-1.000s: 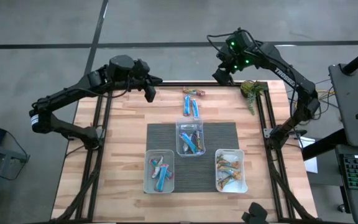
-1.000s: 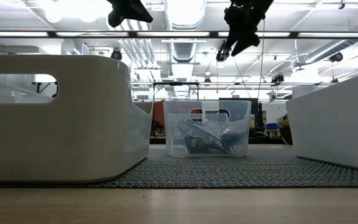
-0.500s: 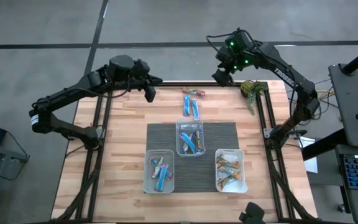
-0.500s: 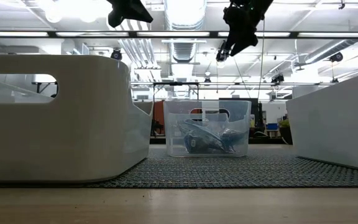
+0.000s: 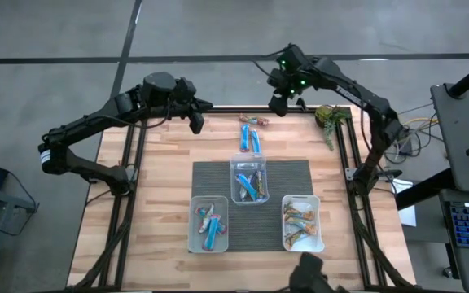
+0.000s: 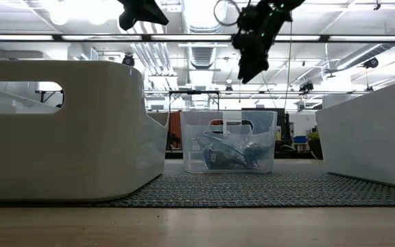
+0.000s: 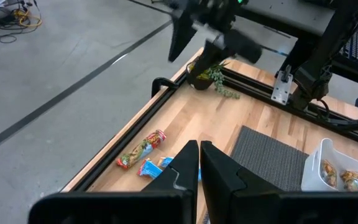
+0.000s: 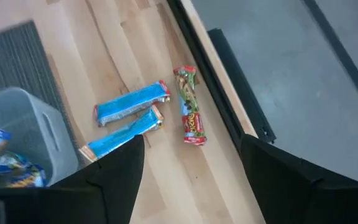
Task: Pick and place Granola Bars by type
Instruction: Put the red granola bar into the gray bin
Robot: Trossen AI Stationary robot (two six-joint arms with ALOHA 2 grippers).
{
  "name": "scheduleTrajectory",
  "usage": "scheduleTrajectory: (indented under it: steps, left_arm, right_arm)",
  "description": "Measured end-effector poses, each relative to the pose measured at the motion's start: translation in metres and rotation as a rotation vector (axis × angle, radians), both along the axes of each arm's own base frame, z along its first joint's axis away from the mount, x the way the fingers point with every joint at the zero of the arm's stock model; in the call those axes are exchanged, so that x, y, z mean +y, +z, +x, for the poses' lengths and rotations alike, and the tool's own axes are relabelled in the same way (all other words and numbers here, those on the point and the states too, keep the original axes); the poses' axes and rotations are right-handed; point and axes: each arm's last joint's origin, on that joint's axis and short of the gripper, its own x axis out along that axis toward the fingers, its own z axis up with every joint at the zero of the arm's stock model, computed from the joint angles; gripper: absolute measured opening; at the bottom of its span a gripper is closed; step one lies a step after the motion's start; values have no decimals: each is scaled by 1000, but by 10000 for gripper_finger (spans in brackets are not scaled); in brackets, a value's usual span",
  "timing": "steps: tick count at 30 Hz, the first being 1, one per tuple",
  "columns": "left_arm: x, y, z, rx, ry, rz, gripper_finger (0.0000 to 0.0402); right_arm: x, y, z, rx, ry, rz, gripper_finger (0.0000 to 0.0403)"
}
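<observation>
Three loose granola bars lie flat on the wood near the table's far edge: a red-and-tan one [image 8: 190, 114] [image 5: 254, 121] and two blue ones [image 8: 132, 101] [image 8: 120, 134] [image 5: 250, 140]. My right gripper [image 8: 191, 186] [image 5: 279, 102] hangs open above the far edge, a little right of these bars, slanting down toward them. My left gripper [image 7: 199, 168] [image 5: 195, 122] waits shut in the air over the far left part of the table. More bars lie in three tubs: blue in the centre tub [image 5: 249, 181] and the left tub [image 5: 208, 224], tan in the right tub [image 5: 302, 222].
The tubs stand on a dark ribbed mat [image 5: 210, 175] in the table's middle. A small green plant [image 5: 328, 118] sits at the far right corner. A black rail frame [image 8: 213, 93] runs along the table's far edge, right beside the red-and-tan bar.
My right gripper has gone down and toward the table's left, nearer the loose bars at the far edge, rolling a little as it went. The bars and tubs have not moved.
</observation>
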Motion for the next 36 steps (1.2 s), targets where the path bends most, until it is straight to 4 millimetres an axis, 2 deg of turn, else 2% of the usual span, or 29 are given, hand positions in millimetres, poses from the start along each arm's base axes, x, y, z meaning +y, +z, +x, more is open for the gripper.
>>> scheduleTrajectory:
  steps: [18,29,36]
  left_arm:
    - [-1,-4,-2,46,3,-21,0]
    - [-1,-4,-2,47,5,-20,0]
    - [-1,-5,-2,48,6,-19,0]
  right_arm:
    - [-31,-88,36,190,60,139,246]
    - [-37,-117,47,239,109,162,242]
    - [-36,-128,57,237,157,138,240]
